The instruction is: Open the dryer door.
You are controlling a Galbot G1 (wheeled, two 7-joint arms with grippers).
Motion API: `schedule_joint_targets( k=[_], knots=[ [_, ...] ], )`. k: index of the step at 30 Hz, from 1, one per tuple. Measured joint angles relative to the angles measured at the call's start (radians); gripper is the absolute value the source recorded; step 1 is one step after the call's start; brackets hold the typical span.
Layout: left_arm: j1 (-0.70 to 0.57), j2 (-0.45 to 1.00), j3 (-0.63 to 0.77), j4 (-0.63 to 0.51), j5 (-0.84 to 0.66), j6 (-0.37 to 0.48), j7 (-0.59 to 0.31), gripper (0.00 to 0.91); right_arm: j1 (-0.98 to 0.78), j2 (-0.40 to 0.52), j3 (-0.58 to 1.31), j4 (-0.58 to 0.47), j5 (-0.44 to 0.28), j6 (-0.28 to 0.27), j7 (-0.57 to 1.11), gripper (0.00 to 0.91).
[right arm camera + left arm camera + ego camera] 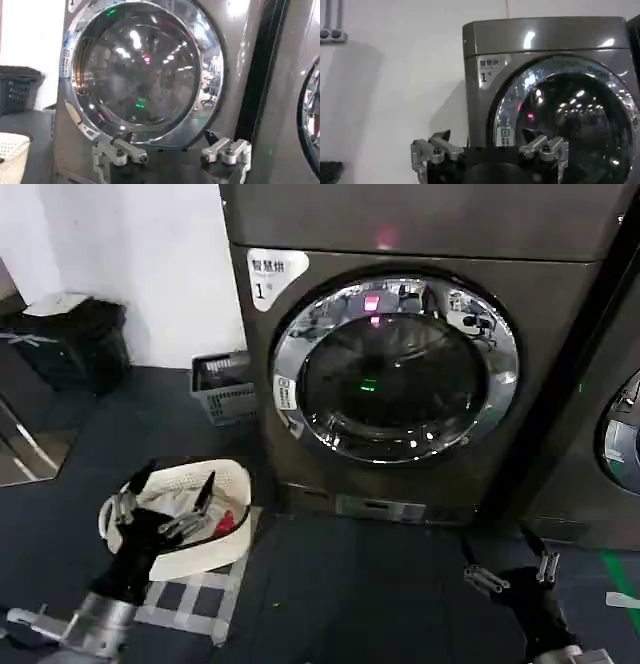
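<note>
The dryer [540, 294] is a dark grey-brown front-loader with a white "1" label [272, 276] at its upper corner. The dryer door [395, 374], a chrome ring round dark glass, lies closed flat against the front. My left gripper [172, 481] hangs low at the left over a white basket, open and holding nothing. My right gripper [505, 559] is low at the right, in front of the dryer's base, also open and holding nothing. In the left wrist view the left gripper [486, 136] faces the dryer door [570, 115] from a distance. In the right wrist view the right gripper [167, 137] points at the dryer door [142, 70].
A white laundry basket [235, 534] sits on the dark floor below the left gripper. A grey crate [225, 389] stands against the wall beside the dryer, and a black bin [70, 339] farther left. A neighbouring machine's chrome door [622, 434] is at the right.
</note>
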Motion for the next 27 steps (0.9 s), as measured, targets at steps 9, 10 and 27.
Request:
schedule_joint_targets(
  k=[9, 10, 27],
  knots=[
    [0.004, 0.005, 0.002, -0.009, 0.008, -0.005, 0.009, 0.907, 0.211, -0.253, -0.090, -0.111, 0.175, -0.035, -0.068, 0.907],
    [0.005, 0.005, 0.002, -0.009, 0.008, -0.005, 0.008, 0.907, 0.235, -0.279, -0.109, -0.126, 0.188, -0.035, -0.070, 0.907],
    [0.035, -0.001, -0.007, -0.038, 0.021, 0.020, 0.017, 0.907, 0.720, -0.478, -0.546, -0.391, 0.318, -0.042, -0.064, 0.907]
  ],
)
